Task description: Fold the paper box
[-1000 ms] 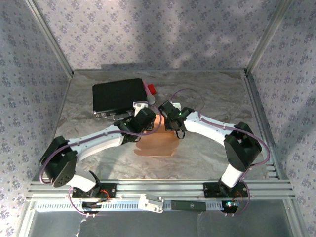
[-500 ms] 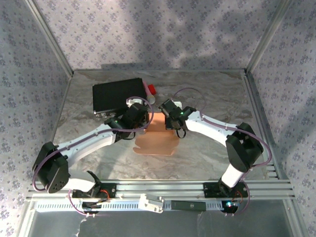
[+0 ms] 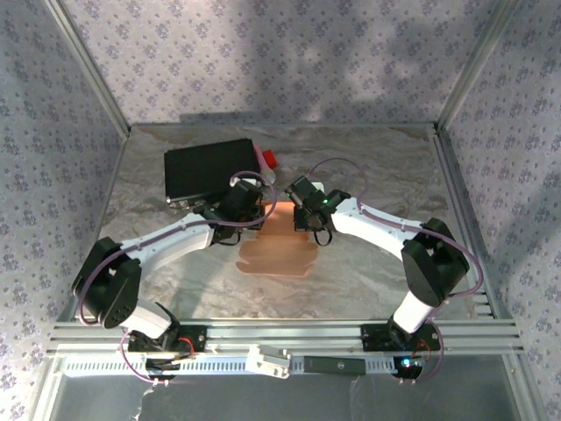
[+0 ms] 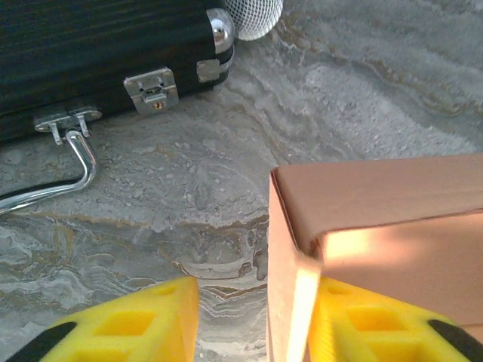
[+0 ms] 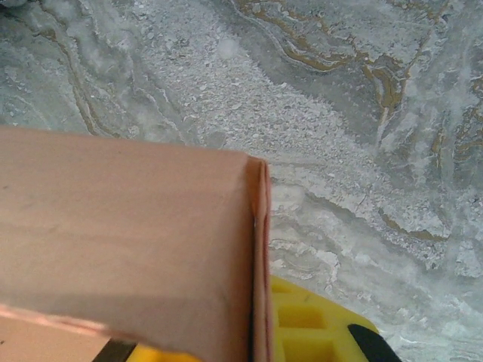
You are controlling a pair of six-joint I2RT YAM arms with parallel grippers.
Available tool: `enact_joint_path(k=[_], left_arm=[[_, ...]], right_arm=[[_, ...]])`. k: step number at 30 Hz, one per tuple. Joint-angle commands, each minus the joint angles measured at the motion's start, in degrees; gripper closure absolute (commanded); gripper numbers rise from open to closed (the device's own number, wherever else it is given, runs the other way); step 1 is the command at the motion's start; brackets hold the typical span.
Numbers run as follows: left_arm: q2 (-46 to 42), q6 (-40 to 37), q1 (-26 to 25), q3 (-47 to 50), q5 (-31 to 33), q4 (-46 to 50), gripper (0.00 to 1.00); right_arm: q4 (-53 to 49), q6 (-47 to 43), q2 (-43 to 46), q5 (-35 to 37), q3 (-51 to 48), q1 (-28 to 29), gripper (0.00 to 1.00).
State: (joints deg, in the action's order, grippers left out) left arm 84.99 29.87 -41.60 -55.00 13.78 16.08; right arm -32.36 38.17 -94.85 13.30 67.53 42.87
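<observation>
Centre of the tabletop [image 3: 377,263], seen from above and from both wrists. The paper box [image 3: 273,246] lies midway between the two arms, just in front of the black case [image 3: 210,168] and apart from it. Its far portion is raised into walls, while its near portion is flat on the surface. I judge this central position lets each arm reach one side of the box.

The right pincer [image 3: 302,226] is closed on the box's right-hand wall. In the right wrist view one yellow finger [image 5: 317,328] sits against the outer face beside the corner fold, and the other is hidden behind the cardboard. I take this grip to be an anchor that keeps the thin sheet upright and stops it sliding.

The left pincer [image 4: 256,302] is open and straddles the opposite wall. One finger is against the inner side, and the other stands off from the outer face with bare tabletop between them. I judge this placement prepares a pinch at the left corner, so that both ends are supported while the walls are squared.

The fold is partly formed, and the near flaps are not yet raised.
</observation>
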Motion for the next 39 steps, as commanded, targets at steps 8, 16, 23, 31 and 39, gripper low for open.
enact_joint_path(k=[8,16,23,31,39], left_arm=[[2.23,-2.05,0.57,-0.13,-3.13,-5.35,0.79],[6.24,-1.47,-3.38,-3.75,10.83,-0.35,0.88],[10.24,3.16,-7.47,-7.12,24.23,5.41,1.0],[10.74,5.68,-8.56,-6.95,27.88,6.25,1.0],[4.66,5.61,-10.42,-9.78,24.88,10.52,0.53]], right_arm=[[0.52,0.5,0.73,-1.44,0.25,-0.34,1.0],[-0.04,1.58,-0.01,-1.36,0.31,0.16,1.0],[-0.6,3.63,-1.12,-1.26,2.07,0.94,1.0],[-0.25,4.72,-1.53,-2.0,1.69,1.17,1.0],[0.01,7.33,-1.55,-2.82,1.29,0.0,1.0]])
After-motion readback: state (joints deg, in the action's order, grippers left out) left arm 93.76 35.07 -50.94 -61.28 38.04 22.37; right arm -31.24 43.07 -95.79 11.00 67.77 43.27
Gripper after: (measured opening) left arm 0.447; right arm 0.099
